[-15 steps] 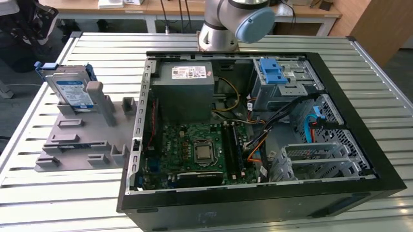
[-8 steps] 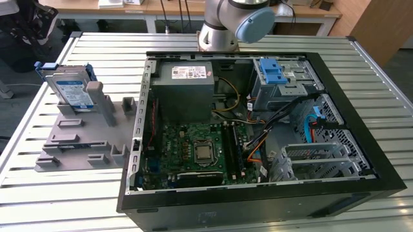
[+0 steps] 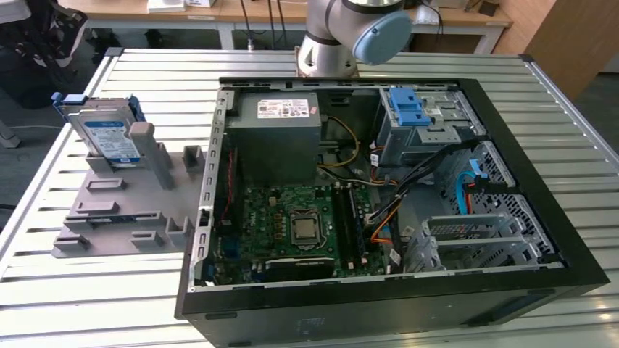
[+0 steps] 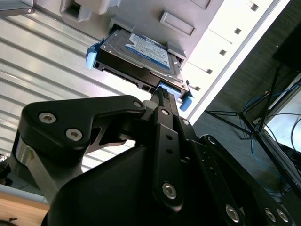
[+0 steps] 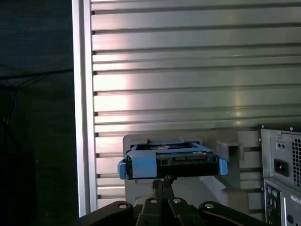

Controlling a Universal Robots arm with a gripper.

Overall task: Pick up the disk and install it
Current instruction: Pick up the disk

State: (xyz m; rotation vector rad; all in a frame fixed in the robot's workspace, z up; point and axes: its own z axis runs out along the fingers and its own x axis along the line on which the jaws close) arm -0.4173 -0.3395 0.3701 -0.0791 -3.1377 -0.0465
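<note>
**Jaws closed and empty, disk standing in its holder**

My jaws point(image 5: 162, 181) are pressed together with nothing between them; in both wrist views their black metal tips point(image 4: 161, 92) line up with the disk's lower edge, but I cannot tell whether they touch it.

The disk point(image 3: 109, 138) is a flat silver-grey metal slab with a white-and-blue label and blue plastic rails along its sides. It stands on edge in a slot of a matt grey moulded holder point(image 3: 126, 210), which has blocky ribs and posts. The holder lies on the counter point(image 3: 97, 304), made of ribbed, shiny aluminium slats, close to its edge on the exterior view's left.

Just beside the holder, on the exterior view's right, the black computer case point(image 3: 541, 275) lies open. Bare slats stretch beyond the disk point(image 5: 171, 160) in the first wrist view.
</note>
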